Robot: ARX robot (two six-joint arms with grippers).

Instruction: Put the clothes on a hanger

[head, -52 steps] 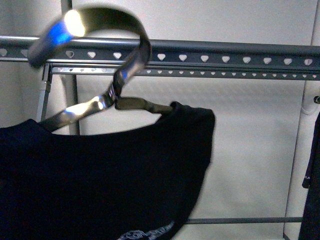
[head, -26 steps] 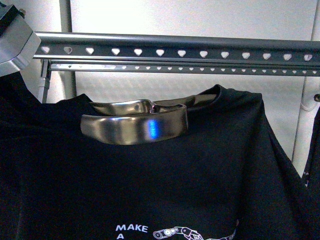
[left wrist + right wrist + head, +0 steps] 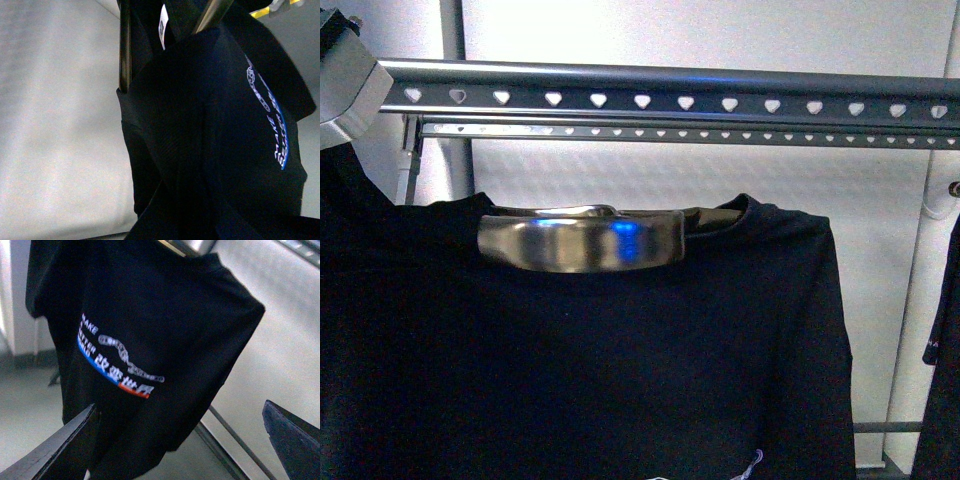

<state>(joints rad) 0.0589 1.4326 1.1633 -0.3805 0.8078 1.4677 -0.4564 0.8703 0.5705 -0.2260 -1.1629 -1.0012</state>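
Observation:
The black T-shirt (image 3: 620, 360) hangs just below the hanger's heart-punched rail (image 3: 680, 98) and fills the lower front view. A shiny curved metal hook (image 3: 580, 242) lies across its collar. My left gripper is shut on the T-shirt; in the left wrist view the cloth (image 3: 200, 150) with its blue-white graphic (image 3: 272, 120) hides the fingers. My right gripper (image 3: 175, 445) is open and empty, below the shirt's hem. The right wrist view shows the shirt (image 3: 160, 300) and its "MAKE A" lettering (image 3: 90, 327).
A second rail (image 3: 720, 134) runs behind the first. Another dark garment (image 3: 942, 390) with a small white mark hangs at the right edge. A grey block (image 3: 345, 85) sits at the top left. A white wall is behind, with a low rack bar (image 3: 235, 437) near the floor.
The metal hook swung down from beside the rail and now lies flat at the collar. The T-shirt moved across to fill the view, then sank a little, so its lettering dropped out of the front view.

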